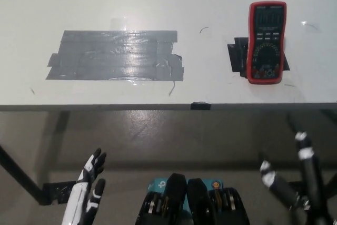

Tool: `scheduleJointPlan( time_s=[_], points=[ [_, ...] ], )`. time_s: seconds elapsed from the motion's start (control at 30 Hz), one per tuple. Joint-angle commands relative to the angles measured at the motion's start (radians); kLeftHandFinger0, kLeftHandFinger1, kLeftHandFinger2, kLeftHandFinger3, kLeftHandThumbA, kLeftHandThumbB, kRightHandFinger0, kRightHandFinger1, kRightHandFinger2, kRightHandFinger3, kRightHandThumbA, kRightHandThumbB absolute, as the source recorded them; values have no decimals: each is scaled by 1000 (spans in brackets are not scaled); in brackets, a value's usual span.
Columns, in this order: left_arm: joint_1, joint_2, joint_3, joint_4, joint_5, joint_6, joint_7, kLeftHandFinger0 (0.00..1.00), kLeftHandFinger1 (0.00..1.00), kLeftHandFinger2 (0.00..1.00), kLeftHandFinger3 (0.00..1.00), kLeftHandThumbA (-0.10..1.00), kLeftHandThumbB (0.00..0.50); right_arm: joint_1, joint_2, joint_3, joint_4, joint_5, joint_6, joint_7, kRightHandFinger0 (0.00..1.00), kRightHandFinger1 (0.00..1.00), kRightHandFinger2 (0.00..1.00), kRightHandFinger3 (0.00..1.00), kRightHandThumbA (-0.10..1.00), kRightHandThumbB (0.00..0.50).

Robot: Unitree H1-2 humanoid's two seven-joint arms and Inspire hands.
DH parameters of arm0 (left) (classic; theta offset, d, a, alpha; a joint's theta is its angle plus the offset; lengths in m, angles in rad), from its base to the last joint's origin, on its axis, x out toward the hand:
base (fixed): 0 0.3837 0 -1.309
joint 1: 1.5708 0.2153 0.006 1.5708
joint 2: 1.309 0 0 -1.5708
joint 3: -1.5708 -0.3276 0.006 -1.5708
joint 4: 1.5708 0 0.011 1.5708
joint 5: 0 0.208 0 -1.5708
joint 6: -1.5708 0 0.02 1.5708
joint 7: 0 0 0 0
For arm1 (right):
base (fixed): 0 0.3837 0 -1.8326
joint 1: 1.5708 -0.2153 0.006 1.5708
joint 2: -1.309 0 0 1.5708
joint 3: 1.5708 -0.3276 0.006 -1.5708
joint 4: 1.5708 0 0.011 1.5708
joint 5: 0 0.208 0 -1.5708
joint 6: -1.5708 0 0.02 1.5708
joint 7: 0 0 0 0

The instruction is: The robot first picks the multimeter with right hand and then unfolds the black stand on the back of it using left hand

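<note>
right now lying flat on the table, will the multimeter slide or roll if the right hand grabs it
The multimeter looks boxy and flat, so rolling seems unlikely. Its red casing looks rubbery, probably grippy rather than slippery. It likely stays stiff when lifted.

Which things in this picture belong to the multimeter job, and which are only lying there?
For the job:
multimeter, face up on the table
right hand, open
left hand, open

Just there:
grey tape patch
black tape piece under the multimeter
</note>
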Motion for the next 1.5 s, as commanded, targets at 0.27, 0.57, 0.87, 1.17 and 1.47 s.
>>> scheduleJointPlan(
  time_s=[0.27, 0.57, 0.87, 1.17, 1.47],
  points=[
    [102, 8, -14, 7, 33, -108, 11, 1000, 1000, 1000, 1000, 902, 27, -340, 49, -107, 83, -166, 228, -102, 1000, 1000, 1000, 1000, 610, 290],
    [119, 20, -6, 49, 30, -169, 8, 1000, 1000, 1000, 1000, 841, 2, -660, -1, -140, 444, -195, 351, -194, 1000, 1000, 1000, 1000, 826, 315],
    [115, 22, 1, 44, 40, -173, 9, 1000, 1000, 1000, 1000, 811, 0, -864, -21, -148, 651, -167, 477, -232, 1000, 1000, 1000, 1000, 1000, 381],
    [103, 28, 2, 31, 38, -148, -1, 1000, 1000, 1000, 1000, 736, 22, -963, -7, -134, 721, -167, 549, -279, 1000, 1000, 1000, 1000, 1000, 436],
    [96, 39, 4, 23, 40, -131, -8, 1000, 1000, 1000, 1000, 683, 19, -1043, 17, -163, 823, -108, 586, -325, 1000, 1000, 1000, 1000, 1000, 466]
  ],
)
